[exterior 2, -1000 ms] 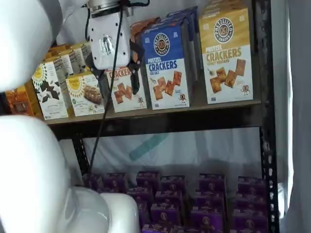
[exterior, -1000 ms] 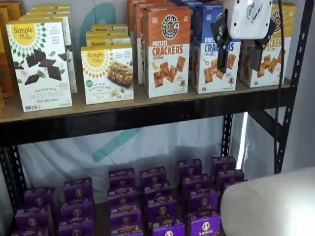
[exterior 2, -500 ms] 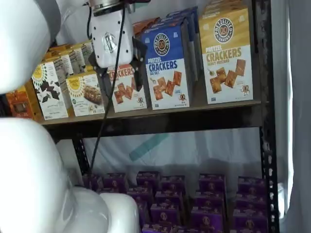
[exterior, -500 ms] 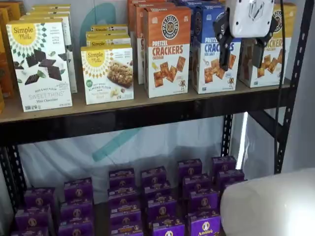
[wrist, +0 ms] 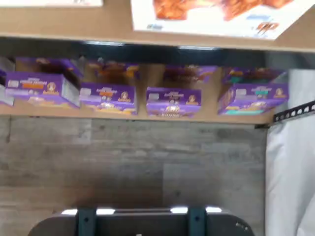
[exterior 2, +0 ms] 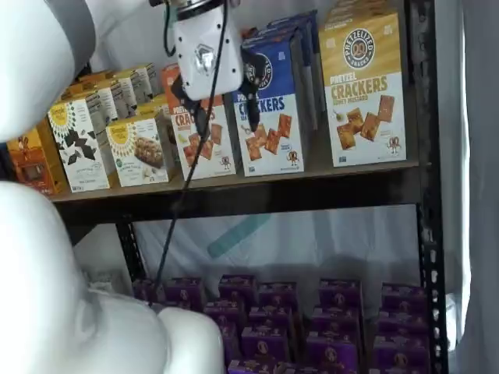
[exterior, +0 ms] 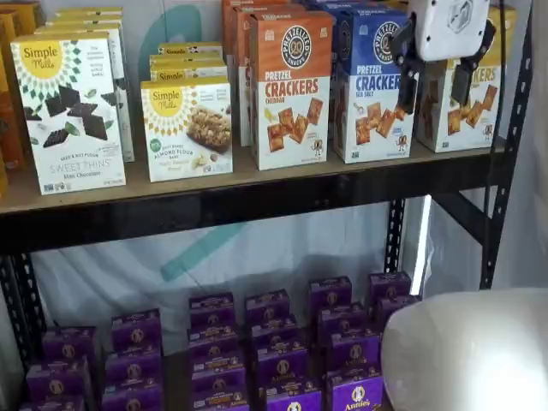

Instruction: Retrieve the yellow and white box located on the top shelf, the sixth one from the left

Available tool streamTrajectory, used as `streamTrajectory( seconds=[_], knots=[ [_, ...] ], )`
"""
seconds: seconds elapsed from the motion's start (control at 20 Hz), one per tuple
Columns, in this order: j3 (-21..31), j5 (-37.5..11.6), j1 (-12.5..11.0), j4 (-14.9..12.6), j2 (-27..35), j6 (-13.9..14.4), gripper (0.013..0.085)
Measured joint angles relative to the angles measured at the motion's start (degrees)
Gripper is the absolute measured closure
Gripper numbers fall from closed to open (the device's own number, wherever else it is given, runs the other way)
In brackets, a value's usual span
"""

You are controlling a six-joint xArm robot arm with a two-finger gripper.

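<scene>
At the far right end of the top shelf (exterior 2: 257, 193) I can see the yellow and white box (exterior 2: 364, 89) standing upright, its golden-yellow top and white lower half with the brown square crackers facing me, hard against the black upright (exterior 2: 427, 179) on that side. In a shelf view the same box (exterior: 479, 111) is partly covered by my gripper (exterior: 437, 86); in the other shelf view the gripper (exterior 2: 221, 113) hangs in front of the boxes to its left, apart from it.

The jaws stand wide: the two black fingers (exterior: 408, 84) hang down from the white body with a plain gap between them, and nothing is held in that gap.

Just left of my target stands the blue-topped cracker box (exterior 2: 277, 128), with more boxes ranked behind it. Left again is the orange-topped cracker box (exterior: 289, 90), and beyond that the shorter Simple Mills boxes (exterior: 187, 128) and a taller white one with dark chocolate squares (exterior: 70, 111).

Below, on the lower level, rows of purple boxes (exterior: 274, 351) sit in ranks running back from the front. The wrist view shows those purple boxes (wrist: 172, 101) along a shelf edge, a grey wood-grain floor (wrist: 133, 162) nearer me, and the white bottom of a cracker box on the brown board. The arm's white casing (exterior 2: 54, 280) fills the near left corner of a shelf view.
</scene>
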Motion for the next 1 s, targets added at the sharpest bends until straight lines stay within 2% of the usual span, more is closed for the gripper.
streamTrajectory(
  seconds=[0.3,0.5,0.75,1.0],
  knots=[
    [-1.9,-4.2,-8.9,0.1,3.8,-8.6,0.013],
    [-3.5,-5.2,-13.0,0.3,6.8,-12.7,0.013],
    [-5.3,-7.0,-18.0,2.3,10.2,-17.3,0.013],
    [-7.3,-10.0,-22.0,4.7,13.3,-20.9,0.013]
  ],
)
